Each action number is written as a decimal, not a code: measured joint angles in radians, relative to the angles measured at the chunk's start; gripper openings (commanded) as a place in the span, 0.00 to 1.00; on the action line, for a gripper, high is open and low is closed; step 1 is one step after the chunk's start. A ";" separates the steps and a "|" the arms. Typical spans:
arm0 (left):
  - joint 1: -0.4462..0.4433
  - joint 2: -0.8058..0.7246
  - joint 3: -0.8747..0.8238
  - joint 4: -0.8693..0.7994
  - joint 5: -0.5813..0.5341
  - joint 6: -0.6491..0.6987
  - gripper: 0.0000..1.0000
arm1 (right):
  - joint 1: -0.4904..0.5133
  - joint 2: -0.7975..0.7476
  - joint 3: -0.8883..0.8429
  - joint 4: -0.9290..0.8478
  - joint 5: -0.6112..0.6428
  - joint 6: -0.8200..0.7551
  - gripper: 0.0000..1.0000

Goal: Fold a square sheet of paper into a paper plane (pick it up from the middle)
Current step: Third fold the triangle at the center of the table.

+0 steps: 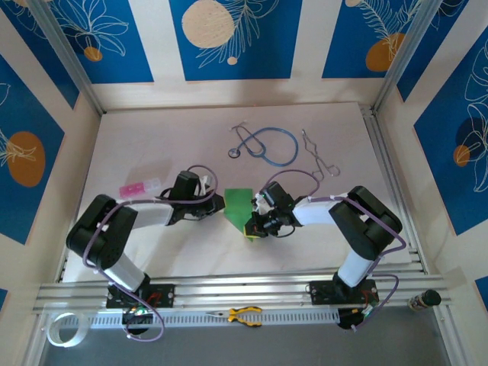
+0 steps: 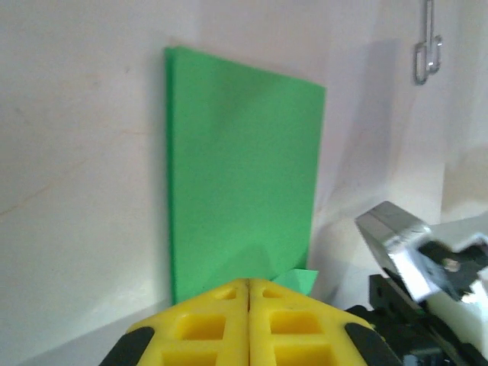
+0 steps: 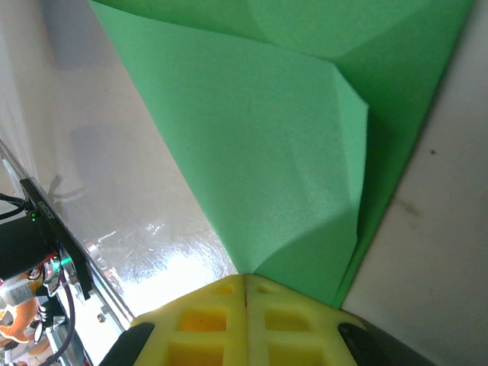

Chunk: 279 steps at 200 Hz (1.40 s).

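Observation:
The bright green sheet of paper [image 1: 238,203] lies folded on the white table, its far edge straight and its near end narrowing to a point. In the left wrist view it is a tall green panel [image 2: 244,175] with a small flap sticking out at its near right corner. My left gripper [image 1: 218,206] is shut, and its yellow tips [image 2: 248,280] rest at the paper's left edge with nothing visible between them. My right gripper [image 1: 252,227] is shut too. Its tips [image 3: 245,276] meet the pointed end of a folded flap [image 3: 290,175].
A blue stethoscope [image 1: 267,145] and a metal surgical tool with ring handles lie at the back of the table. A pink and white piece [image 1: 139,187] sits at the left. Yellow-handled pliers [image 1: 244,314] lie on the front rail. The right wrist's metal body [image 2: 404,244] is close beside my left fingers.

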 measured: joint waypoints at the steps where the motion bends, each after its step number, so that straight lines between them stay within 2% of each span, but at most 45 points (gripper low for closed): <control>1: 0.000 -0.001 0.000 0.000 0.000 0.000 0.09 | 0.000 0.000 0.000 0.000 0.000 0.000 0.04; 39: -0.027 0.001 0.000 0.011 0.027 0.003 0.09 | 0.000 0.000 0.003 -0.005 0.001 0.000 0.05; 97: -0.050 0.110 0.005 0.050 0.086 0.011 0.09 | 0.000 0.001 0.021 -0.040 0.013 -0.006 0.05; 191: -0.052 0.135 0.027 -0.001 0.063 0.039 0.06 | 0.034 -0.012 0.148 -0.165 0.052 -0.038 0.09; 230: -0.052 0.136 0.027 -0.001 0.063 0.042 0.05 | 0.053 0.066 0.233 -0.157 0.057 -0.038 0.09; 279: -0.052 0.136 0.027 -0.002 0.063 0.045 0.04 | 0.058 0.126 0.225 -0.155 0.068 -0.039 0.09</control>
